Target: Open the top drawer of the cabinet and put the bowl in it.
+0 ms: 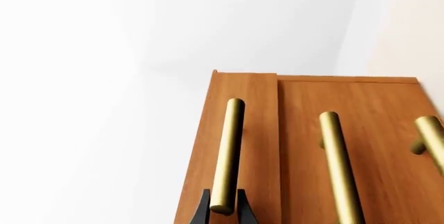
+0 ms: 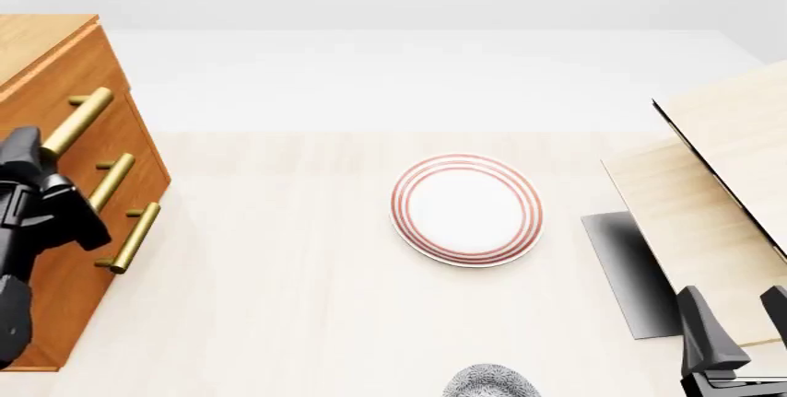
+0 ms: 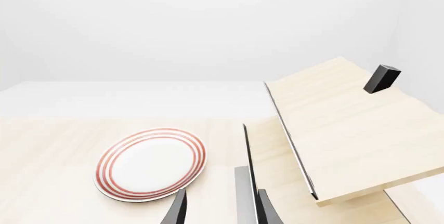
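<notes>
The orange-brown cabinet (image 2: pixel 74 259) stands at the table's left edge. My left gripper (image 2: pixel 52 159) is at the top drawer (image 1: pixel 243 130); its two dark fingers (image 1: pixel 203 209) press either side of the near end of that drawer's brass handle (image 1: pixel 227 151). The drawer front stands slightly proud of the two lower ones. The speckled bowl (image 2: pixel 492 384) sits at the table's near edge, cut off by the frame. My right gripper (image 2: pixel 735 321) is open and empty at the near right, right of the bowl; it shows in the right wrist view (image 3: pixel 222 208).
A flat white plate with red rings (image 2: pixel 467 210) lies mid-table; it shows in the right wrist view (image 3: pixel 151 163). Pale wood boards (image 2: pixel 725 194) lean at the right, over a dark shadow (image 2: pixel 628 268). A small black block (image 3: pixel 381 78) sits on them.
</notes>
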Tool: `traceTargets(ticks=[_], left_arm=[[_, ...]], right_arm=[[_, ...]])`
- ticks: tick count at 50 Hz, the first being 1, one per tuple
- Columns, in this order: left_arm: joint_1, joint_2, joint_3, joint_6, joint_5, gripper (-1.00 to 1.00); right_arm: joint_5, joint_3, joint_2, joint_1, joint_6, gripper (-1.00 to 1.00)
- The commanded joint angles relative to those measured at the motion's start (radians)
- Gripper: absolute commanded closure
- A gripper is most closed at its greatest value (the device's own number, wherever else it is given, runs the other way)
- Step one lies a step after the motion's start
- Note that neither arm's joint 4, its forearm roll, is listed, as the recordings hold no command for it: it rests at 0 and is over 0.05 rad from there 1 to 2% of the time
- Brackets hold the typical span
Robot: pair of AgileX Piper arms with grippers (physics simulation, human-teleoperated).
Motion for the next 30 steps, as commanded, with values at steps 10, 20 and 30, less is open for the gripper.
traceTargets(ticks=[10, 20, 30], left_arm=[[-0.065, -0.072, 0.002, 0.023, 0.082, 1.0], [-0.119, -0.115, -0.042, 0.023, 0.155, 1.0], [-0.161, -0.085, -0.053, 0.014, 0.143, 1.0]], right_arm=[[0.001, 0.001, -0.003, -0.001, 0.0, -1.0], [0.001, 0.001, -0.002, -0.001, 0.0, -1.0], [0.001, 0.001, -0.002, -0.001, 0.0, -1.0]])
